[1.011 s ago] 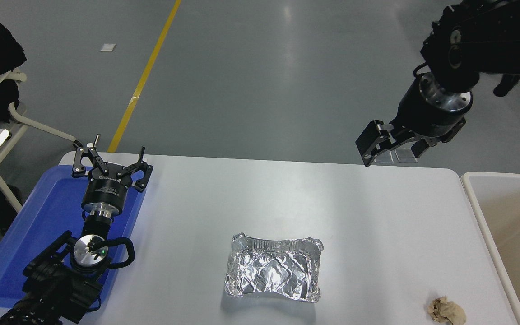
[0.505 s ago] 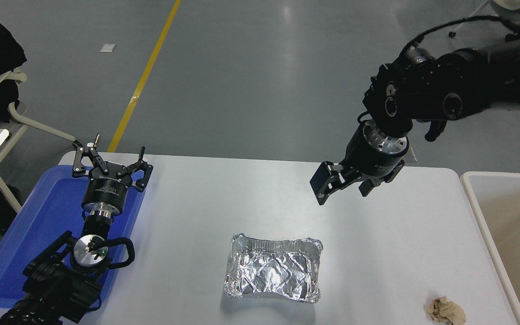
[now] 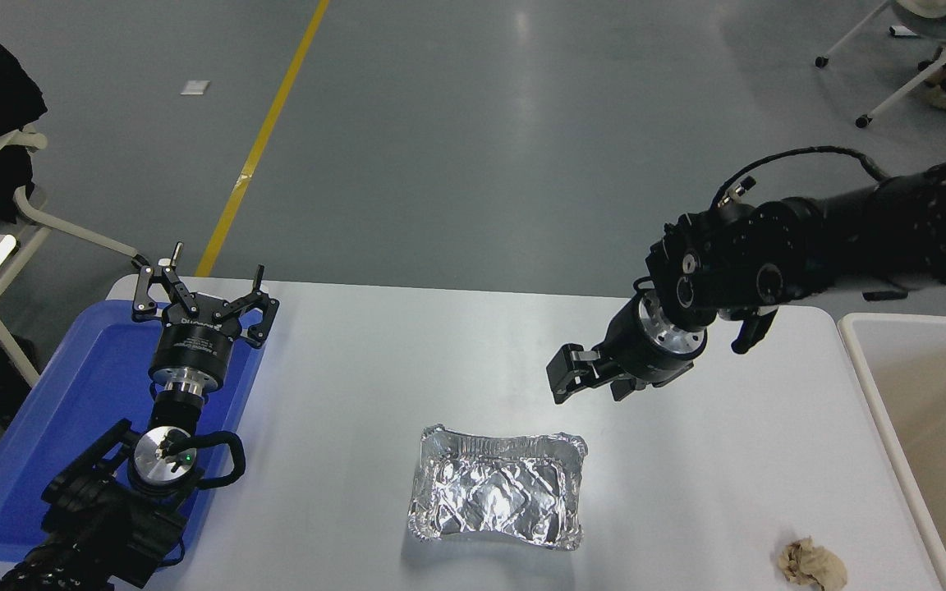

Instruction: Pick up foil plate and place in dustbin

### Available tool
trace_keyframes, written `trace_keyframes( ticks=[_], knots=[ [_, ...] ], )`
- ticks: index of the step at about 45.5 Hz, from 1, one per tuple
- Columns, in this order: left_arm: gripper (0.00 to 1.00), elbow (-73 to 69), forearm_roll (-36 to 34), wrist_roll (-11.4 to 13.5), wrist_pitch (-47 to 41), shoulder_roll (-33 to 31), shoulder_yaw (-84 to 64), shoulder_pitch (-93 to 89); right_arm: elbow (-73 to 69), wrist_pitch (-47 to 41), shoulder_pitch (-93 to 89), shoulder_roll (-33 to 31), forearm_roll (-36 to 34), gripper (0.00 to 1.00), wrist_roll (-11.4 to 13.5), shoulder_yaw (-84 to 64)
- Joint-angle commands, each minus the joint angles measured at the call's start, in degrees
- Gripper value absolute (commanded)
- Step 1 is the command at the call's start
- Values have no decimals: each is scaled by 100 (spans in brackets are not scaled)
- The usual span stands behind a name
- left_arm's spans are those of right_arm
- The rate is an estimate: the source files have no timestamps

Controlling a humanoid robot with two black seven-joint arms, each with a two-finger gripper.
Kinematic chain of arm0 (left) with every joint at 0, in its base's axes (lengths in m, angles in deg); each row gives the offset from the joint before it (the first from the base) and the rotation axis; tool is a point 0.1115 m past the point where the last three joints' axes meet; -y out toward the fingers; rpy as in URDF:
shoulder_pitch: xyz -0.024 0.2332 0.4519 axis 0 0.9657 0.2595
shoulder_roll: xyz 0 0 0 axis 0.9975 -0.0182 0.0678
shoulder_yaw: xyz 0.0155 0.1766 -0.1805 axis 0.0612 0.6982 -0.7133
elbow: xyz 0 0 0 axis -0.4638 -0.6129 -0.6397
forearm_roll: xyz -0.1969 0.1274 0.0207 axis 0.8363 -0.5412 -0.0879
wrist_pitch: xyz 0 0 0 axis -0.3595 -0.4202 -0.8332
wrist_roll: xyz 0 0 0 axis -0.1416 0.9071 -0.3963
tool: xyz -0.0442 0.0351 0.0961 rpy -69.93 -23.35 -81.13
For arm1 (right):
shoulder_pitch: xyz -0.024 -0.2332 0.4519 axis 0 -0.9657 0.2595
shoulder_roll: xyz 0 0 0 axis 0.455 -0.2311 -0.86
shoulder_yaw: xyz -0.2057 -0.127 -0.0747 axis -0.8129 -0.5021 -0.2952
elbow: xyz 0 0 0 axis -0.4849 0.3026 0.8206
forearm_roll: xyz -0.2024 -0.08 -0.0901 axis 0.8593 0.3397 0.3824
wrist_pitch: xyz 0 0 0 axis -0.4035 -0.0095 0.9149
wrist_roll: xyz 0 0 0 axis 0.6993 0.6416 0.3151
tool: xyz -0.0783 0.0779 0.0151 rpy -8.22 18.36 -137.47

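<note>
Approach step, judging by the layout: right gripper (image 3: 592, 384) hangs above the white table (image 3: 374, 361), just beyond the far right corner of the foil plate (image 3: 496, 497), not touching it. Fingers look parted w/ a gap btwn them, nothing held. Plate sits flat near the table's front-centre, rim intact, far edge a bit crinkled. Dustbin (image 3: 859, 341) is at the right edge, well apart from the plate.

To do this well: come down over the far rim or right-hand rim, one finger inside the wall and one outside, & pinch the rolled rim only. Foil is thin, so prob. dents easily; squeeze lightly, lift straight up before swinging right. Keep clear of the brown paper ball (image 3: 810, 565) near the front right corner on the way to the bin.

Vs. the earlier frames: the right arm has dropped and swung left, from high over the table's far edge down to just by the plate. Plate, paper ball, and left gripper (image 3: 204, 304), parked w/ fingers spread over the blue tray (image 3: 95, 386), haven't shifted.
</note>
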Motion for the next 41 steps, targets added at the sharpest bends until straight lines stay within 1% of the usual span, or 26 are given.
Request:
trace_keyframes(
  ticks=[1,10,21,28,36,41],
  knots=[
    [100,0,-1,-3,0,7,0,0,6,513,-727,59,-147,76,1,34],
    [100,0,-1,-3,0,-2,0,0,76,855,-1026,146,-235,76,1,25],
    [100,0,-1,6,0,-2,0,0,295,952,-1421,279,-244,76,1,78],
    [100,0,-1,6,0,7,0,0,506,1040,-1589,279,-735,76,1,87],
    [100,0,-1,6,0,-2,0,0,823,1049,-1773,279,-762,76,1,78],
    [100,0,-1,6,0,7,0,0,867,1049,-1852,279,-692,70,10,104]
  ],
)
